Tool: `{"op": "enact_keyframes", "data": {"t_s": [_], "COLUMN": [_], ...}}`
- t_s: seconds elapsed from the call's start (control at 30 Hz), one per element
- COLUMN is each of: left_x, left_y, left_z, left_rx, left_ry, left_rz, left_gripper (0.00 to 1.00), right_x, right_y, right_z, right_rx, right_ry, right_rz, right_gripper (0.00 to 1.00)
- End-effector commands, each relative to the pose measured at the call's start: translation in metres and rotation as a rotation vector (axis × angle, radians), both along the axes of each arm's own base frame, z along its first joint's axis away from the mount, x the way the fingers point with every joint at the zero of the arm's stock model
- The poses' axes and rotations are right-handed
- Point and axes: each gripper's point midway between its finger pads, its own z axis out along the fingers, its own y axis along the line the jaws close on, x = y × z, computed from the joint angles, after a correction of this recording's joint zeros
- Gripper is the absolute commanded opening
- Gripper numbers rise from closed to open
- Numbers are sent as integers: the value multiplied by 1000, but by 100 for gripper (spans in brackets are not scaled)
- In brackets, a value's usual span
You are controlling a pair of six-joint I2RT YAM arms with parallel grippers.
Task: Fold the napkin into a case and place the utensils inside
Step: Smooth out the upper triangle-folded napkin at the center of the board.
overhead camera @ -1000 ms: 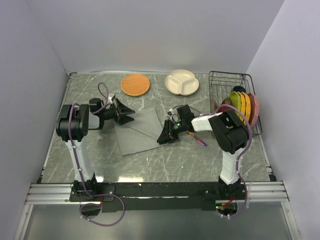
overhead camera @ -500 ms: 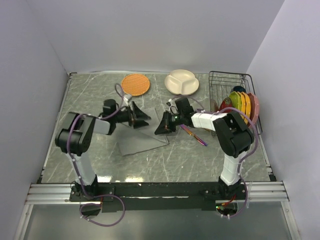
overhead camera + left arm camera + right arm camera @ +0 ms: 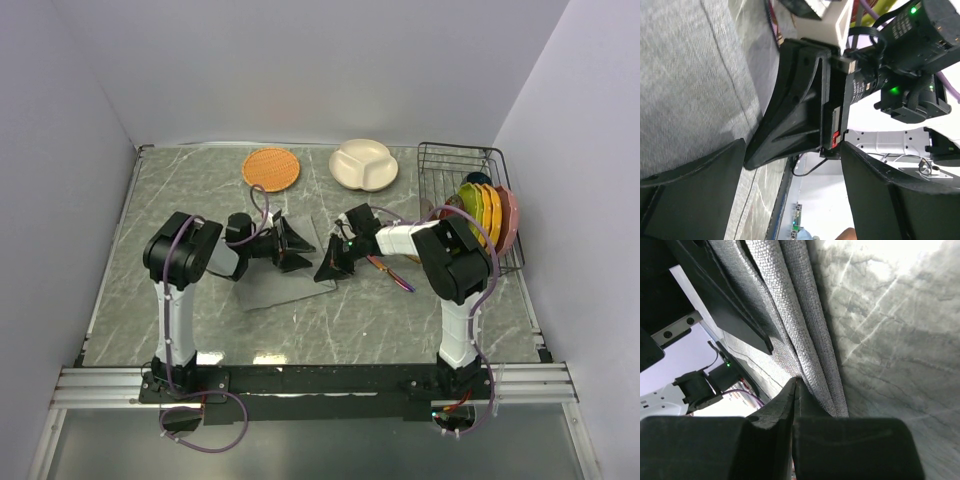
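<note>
So, nearest the arm bases: the soft plain grey fabric napkin (image 3: 268, 285) is lying on the grey-green marble-look tabletop (image 3: 330, 335). It's partly folded over on itself, and the right wrist view shows a few cloth layers stacked along its right edge. It's not a narrow pouch at this point, more a lopsided flat shape.

The right gripper (image 3: 324, 272) is at the napkin's right edge. Its two black fingers are pressed tight together with no gap, and the tips are touching that folded edge. I honestly can't tell whether any cloth is caught between them.

The left gripper (image 3: 303, 248) is a bit further back, over the napkin's far edge and pointing at the right gripper. Its fingers are spread wide and holding nothing. In its own wrist view the cloth runs under one finger, and the right gripper's black body sits just past the gap.

The slim shiny metal utensils (image 3: 396, 277) are to the right of the napkin, apart from it, on bare tabletop and partly under the right arm. Only the purple one reads clearly.

Well beyond the napkin there's a round orange woven mat (image 3: 271, 168). A cream divided plate (image 3: 364, 163) is beside the mat, beyond the napkin's right side. Furthest to the napkin's right is a black wire rack (image 3: 450, 158) with coloured plates (image 3: 487, 212) standing on edge.
</note>
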Motion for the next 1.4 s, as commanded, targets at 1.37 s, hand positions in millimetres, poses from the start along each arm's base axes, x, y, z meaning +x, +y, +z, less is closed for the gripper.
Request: {"op": "enact_keyframes", "data": {"t_s": [1.37], "left_x": [76], "left_y": [139], "left_z": [31], "left_rx": [97], "left_ry": [-264], "left_rz": [32], "left_gripper": [77], "right_x": [25], "right_y": [14], "right_z": [51], "right_rx": [41], "right_ry": [-171], "right_rz": [62], "right_gripper": [0]}}
